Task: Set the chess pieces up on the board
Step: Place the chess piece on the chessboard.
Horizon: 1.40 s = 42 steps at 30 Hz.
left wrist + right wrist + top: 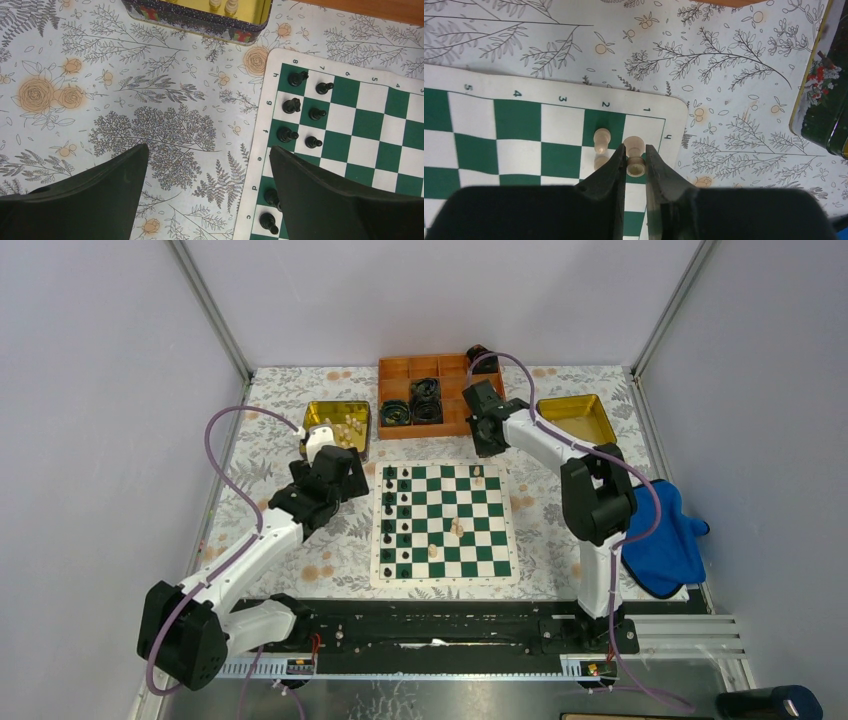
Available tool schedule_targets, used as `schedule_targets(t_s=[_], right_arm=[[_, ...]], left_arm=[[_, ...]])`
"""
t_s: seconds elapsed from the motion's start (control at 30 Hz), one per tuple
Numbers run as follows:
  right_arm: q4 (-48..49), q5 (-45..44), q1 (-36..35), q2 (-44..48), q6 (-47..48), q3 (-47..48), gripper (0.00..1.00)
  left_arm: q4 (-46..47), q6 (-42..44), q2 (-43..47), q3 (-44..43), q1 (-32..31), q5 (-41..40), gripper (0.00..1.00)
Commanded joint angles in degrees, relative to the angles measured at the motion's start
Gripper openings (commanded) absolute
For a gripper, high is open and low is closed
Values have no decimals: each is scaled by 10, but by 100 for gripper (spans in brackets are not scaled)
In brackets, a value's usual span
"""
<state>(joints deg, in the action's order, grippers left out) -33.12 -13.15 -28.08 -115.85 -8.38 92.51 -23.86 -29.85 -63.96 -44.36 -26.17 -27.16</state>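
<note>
So the bench [285, 425] has a floral cover, ferns and orange roses. Sitting right on it: the green-and-white board [445, 578] in the middle, an orange compartment tray [381, 390] at the back, a yellow-lined left tin [312, 420], a right tin [578, 418], and a blue cloth [665, 540] at the right edge.

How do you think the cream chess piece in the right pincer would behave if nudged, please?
The cream piece looks small and rigid, so probably light and unbending in the right pincer. Tall over a narrow base, it may tip easily, perhaps against the neighbouring cream pawn. Its round, turned body would likely roll if toppled.
</note>
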Motion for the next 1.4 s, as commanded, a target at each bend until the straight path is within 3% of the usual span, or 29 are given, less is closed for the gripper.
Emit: schedule_targets(t_s=[0.0,0.9,1.03,1.13,1.37], right_arm=[[21,-25,8,-6,2,-12,1],[43,10,23,-44,-12,-32,4],[42,13,23,-43,-11,-33,13],[44,10,22,-37,-12,-35,28],[40,-11,22,-14,-5,-20,49]], left_arm=[[30,12,-6,-21,7,3,99],[34,18,-13,-17,13,8,99],[35,18,-13,-16,14,9,99],[36,19,-13,-16,15,10,99],[38,22,-11,-22,17,12,99]])
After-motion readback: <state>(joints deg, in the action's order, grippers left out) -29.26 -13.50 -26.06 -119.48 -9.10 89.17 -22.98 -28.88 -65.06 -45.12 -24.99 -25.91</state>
